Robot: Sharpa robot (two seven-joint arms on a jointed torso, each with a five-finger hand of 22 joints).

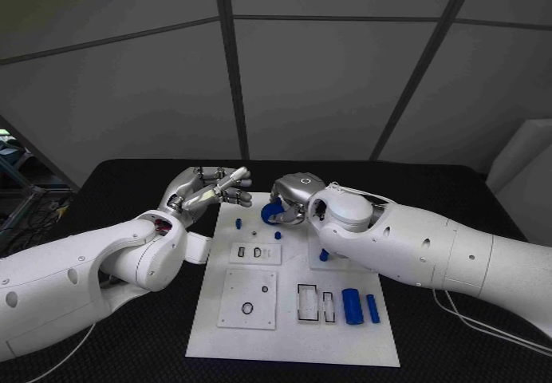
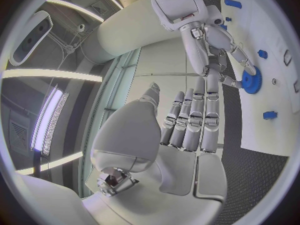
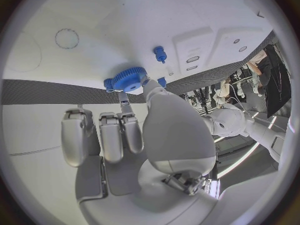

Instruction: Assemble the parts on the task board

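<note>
The white task board (image 1: 297, 345) lies in the middle of the black table. Over its far end my right hand (image 1: 296, 197) pinches a blue gear (image 1: 273, 212) between thumb and a finger, just above the board; the gear (image 3: 128, 78) shows toothed and flat in the right wrist view, and the same gear (image 2: 252, 81) appears in the left wrist view. My left hand (image 1: 214, 190) hovers beside the board's far left corner, fingers stretched out (image 2: 194, 117), holding nothing. Small blue pegs (image 1: 238, 223) (image 1: 280, 234) (image 1: 323, 255) stand on the board. Two blue cylinders (image 1: 352, 307) (image 1: 372, 308) lie at its near right.
Raised white plates with slots (image 1: 255, 254) and a ring hole (image 1: 250, 297) sit on the board's left half, with open slots (image 1: 310, 303) beside the cylinders. A blue peg (image 3: 160, 53) stands close to the gear. A pale block (image 1: 523, 171) stands at the far right.
</note>
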